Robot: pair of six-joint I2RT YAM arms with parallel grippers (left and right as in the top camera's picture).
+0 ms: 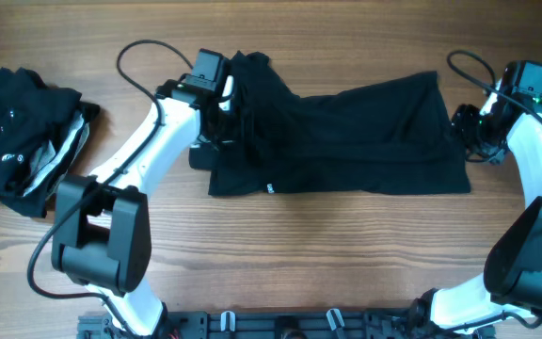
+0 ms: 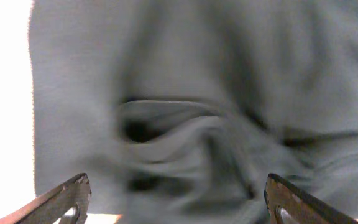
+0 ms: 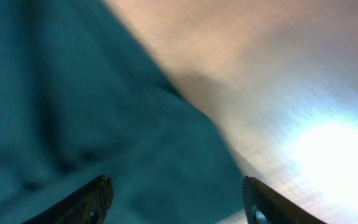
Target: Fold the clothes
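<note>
A black T-shirt lies spread across the middle of the wooden table, its left part bunched up. My left gripper is over that bunched left edge; in the left wrist view its fingers are open with wrinkled fabric below them. My right gripper is at the shirt's right edge; in the right wrist view its fingers are open over the cloth edge. A second black garment with grey-white trim lies crumpled at the far left.
The wooden table shows bare in front of the shirt. Black cables loop from both arms near the back edge. The arm bases stand at the front edge.
</note>
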